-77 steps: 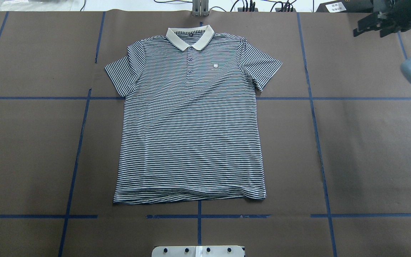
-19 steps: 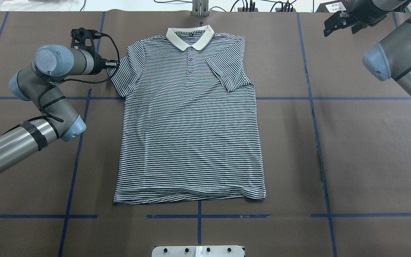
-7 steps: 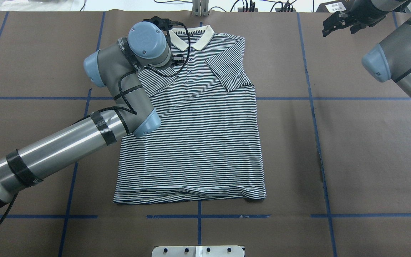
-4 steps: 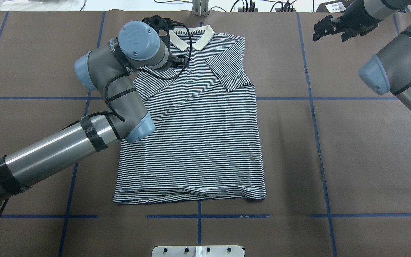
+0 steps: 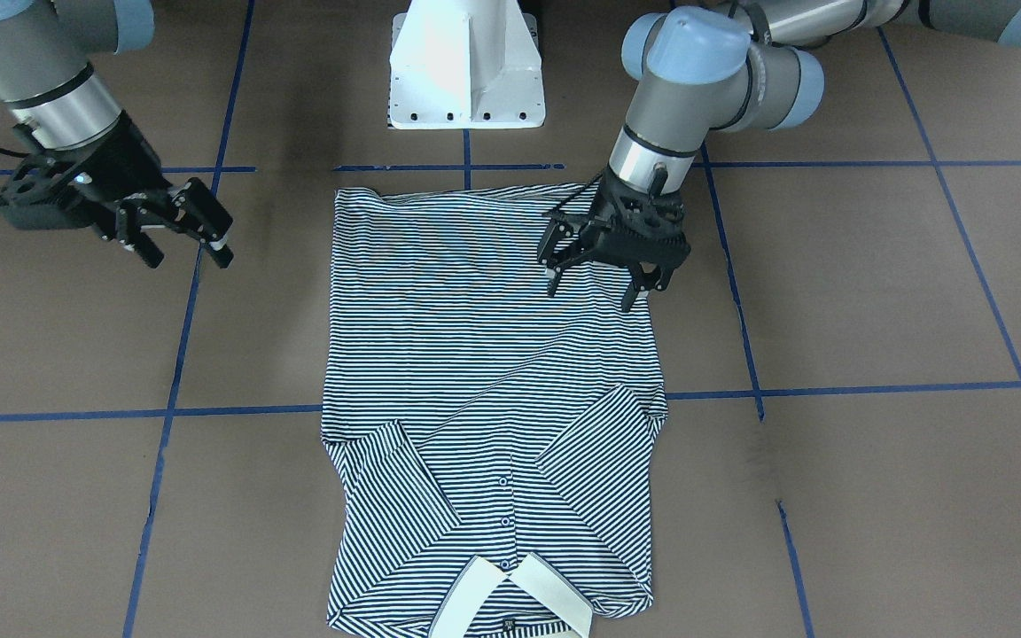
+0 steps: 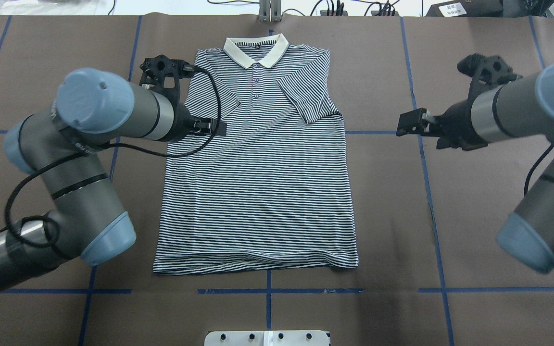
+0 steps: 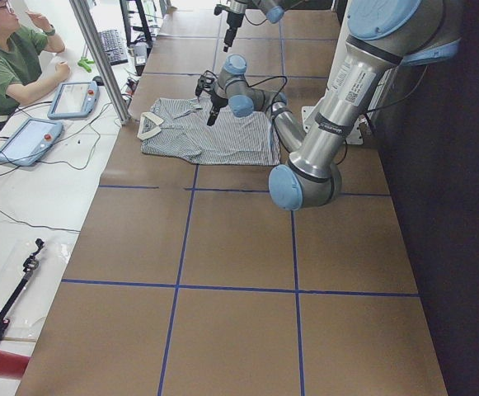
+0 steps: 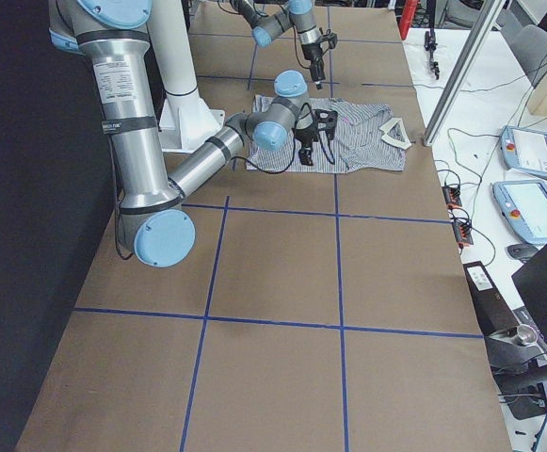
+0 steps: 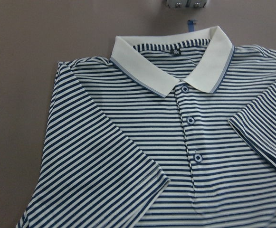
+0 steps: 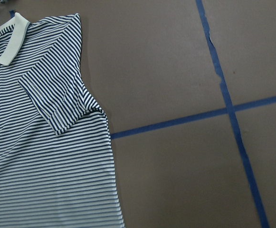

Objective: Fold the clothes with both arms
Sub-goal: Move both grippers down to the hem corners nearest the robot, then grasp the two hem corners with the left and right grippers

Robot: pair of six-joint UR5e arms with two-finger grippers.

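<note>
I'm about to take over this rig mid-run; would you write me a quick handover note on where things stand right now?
The polo shirt lies flat and face up on the table, collar away from the robot, hem toward its base.
The left gripper is open and empty, raised over the shirt's side on the robot's left.
The right gripper is open and empty, over bare table beside the shirt.
Done: both sleeves are folded in over the chest.
Left: the body is not yet folded; side folds or a hem-to-collar fold probably come next.

Bright, even overhead light, soft shadows on the brown table (image 6: pixel 392 216), all views sharp
</note>
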